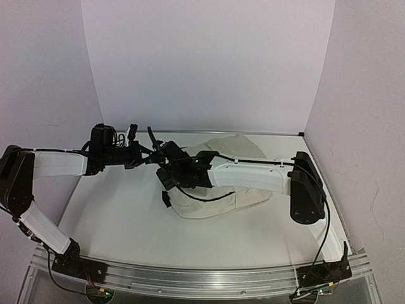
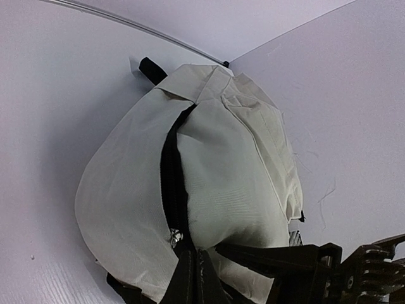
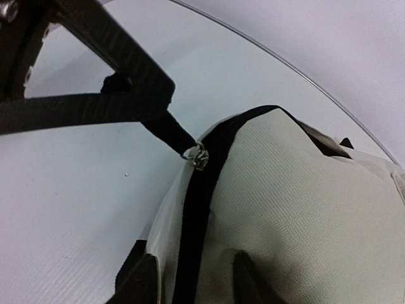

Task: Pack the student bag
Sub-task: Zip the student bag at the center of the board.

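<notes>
Bag (image 1: 237,149) lies on the desk (image 1: 120,215), back half, a bit R of centre, close to the back wall (image 1: 202,63). Cream fabric, domed up. A black zip (image 2: 169,183) runs over the dome, and a black strap (image 2: 150,68) pokes out at the bag's L end, flat on the desk.

Metal slider (image 3: 199,156) sits on the zip at the bag's L side, w/ a black pull tab (image 3: 169,132) stretched taut off it, away from the bag.

L fingers (image 3: 126,60) are closed, tips together, pinching the end of that pull tab. They sit just off the bag's edge, above the desk.

R fingers (image 3: 139,285) stand apart, one each side of the zip band, w/ cream fabric bulging up between them. Can't tell if they press the fabric or just hover on it. They're just beside the L fingers, nearer the bag's middle.

L arm (image 1: 60,164): base at the near L corner, elbow raised high at the L edge, forearm about level and reaching R toward the bag.

R arm (image 1: 253,174): base at the near R corner, elbow up at the R side, forearm stretched L across the top of the bag and hiding its middle in the top view, wrist tipped down onto the zip
</notes>
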Controlling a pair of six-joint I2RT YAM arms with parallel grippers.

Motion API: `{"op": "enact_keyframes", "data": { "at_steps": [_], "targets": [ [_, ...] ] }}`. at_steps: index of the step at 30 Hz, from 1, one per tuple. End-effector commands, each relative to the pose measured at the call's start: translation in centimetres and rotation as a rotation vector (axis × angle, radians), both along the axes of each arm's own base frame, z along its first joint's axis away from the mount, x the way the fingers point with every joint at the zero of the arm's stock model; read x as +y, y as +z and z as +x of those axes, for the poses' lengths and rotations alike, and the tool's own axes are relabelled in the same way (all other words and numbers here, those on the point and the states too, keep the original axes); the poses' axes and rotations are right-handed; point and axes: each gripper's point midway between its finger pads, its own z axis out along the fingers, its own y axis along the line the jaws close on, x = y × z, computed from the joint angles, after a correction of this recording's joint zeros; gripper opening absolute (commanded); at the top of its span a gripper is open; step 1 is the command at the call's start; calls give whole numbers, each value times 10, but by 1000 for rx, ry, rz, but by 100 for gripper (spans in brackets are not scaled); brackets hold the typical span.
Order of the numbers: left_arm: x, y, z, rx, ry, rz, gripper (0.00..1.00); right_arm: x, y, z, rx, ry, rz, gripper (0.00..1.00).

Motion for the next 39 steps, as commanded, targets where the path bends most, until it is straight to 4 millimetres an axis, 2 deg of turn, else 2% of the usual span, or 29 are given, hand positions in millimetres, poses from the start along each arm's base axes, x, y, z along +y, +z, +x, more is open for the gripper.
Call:
{"op": "enact_keyframes", "data": {
  "at_steps": [1, 2, 3, 4, 7, 9, 16, 17, 25, 33, 39],
  "targets": [
    [1, 17, -1, -55, 8, 2, 0, -3, 11, 10, -41, -56, -3, 25],
    [2, 17, -1, -53, 12, 4, 0, 0, 12, 8, -31, -41, 8, 11],
    [3, 17, -1, -54, 18, 8, 0, 3, 13, 4, -19, -21, 16, 2],
    [3, 17, 0, -54, 22, 13, 0, 7, 15, 0, -2, 11, 26, 0],
    [5, 19, 1, -58, 30, 26, 0, 15, 22, -19, 66, 127, 64, 0],
    [6, 20, 1, -61, 35, 40, 0, 17, 35, -39, 119, 217, 114, 0],
    [7, 31, 1, -88, 34, 41, 0, -10, 34, -84, 242, 334, 129, 0],
    [6, 33, 1, -92, 31, 36, 0, -14, 29, -91, 270, 349, 127, 0],
    [-2, 44, 3, -105, -6, -10, 0, -39, 10, -122, 390, 386, 126, 0],
    [-15, 44, 11, -109, -39, -21, 0, -44, 20, -154, 479, 482, 174, 0],
    [-39, 50, 15, -132, -89, -14, 0, -46, 17, -171, 534, 526, 183, 0]
  ]
}}
